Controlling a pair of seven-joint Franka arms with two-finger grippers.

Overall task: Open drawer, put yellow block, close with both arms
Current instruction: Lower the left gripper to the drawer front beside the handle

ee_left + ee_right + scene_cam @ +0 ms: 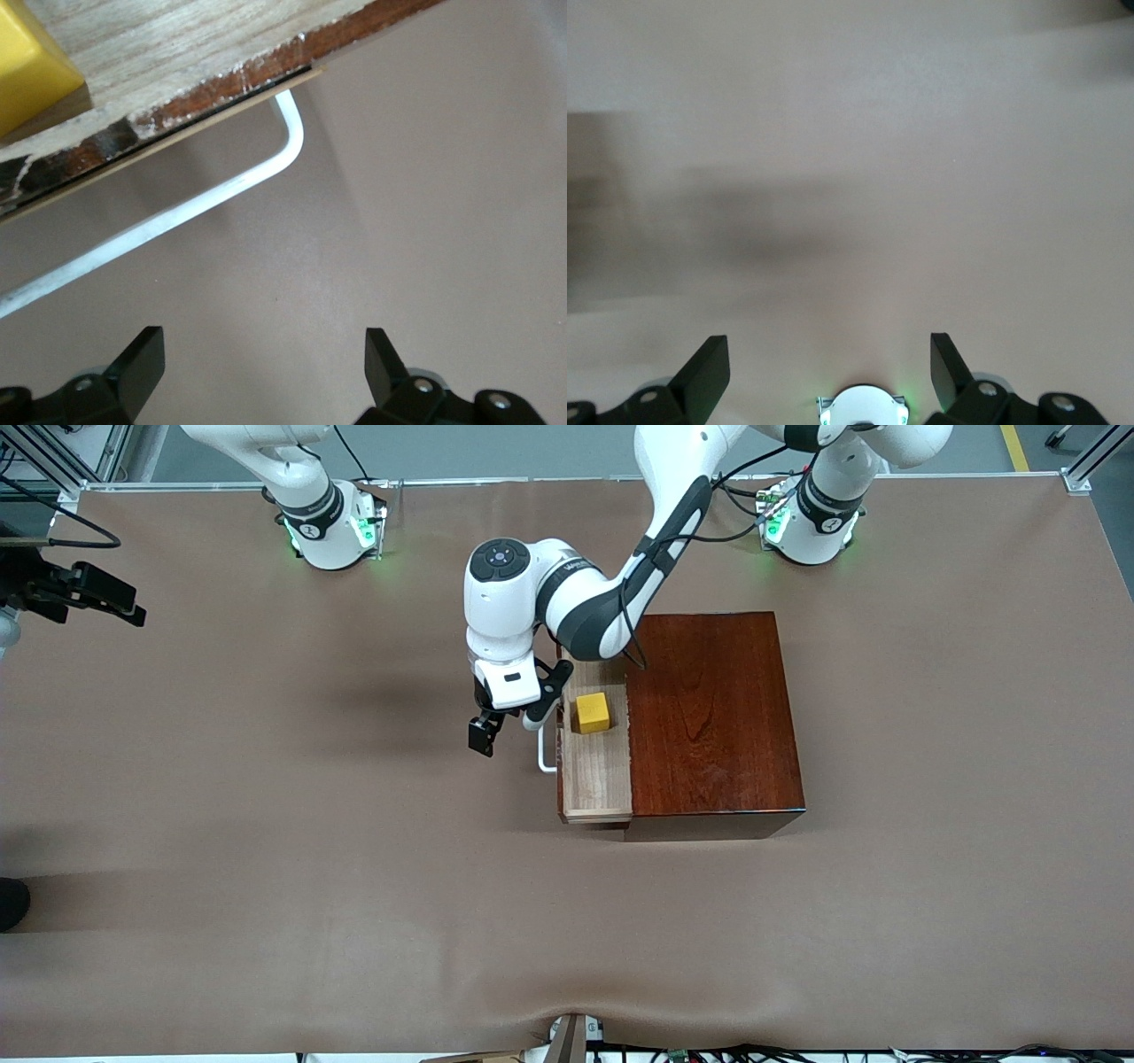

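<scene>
The drawer (602, 775) is pulled out of the mahogany box (709, 708) toward the right arm's end of the table. The yellow block (593, 712) lies in the drawer's tray, in the half farther from the front camera; its corner shows in the left wrist view (27, 75). The left gripper (509, 728) is open and empty, just off the drawer front beside the white handle (543, 757). In the left wrist view the handle (177, 217) lies ahead of the open gripper (263, 350), not between the fingers. The right gripper (828, 354) is open and empty, high over bare table.
The right arm is moving; its black hand (97, 593) shows at the table's edge at the right arm's end. Both bases (332, 531) (811, 522) stand along the table edge farthest from the front camera. Brown table cover (354, 868) spreads around the box.
</scene>
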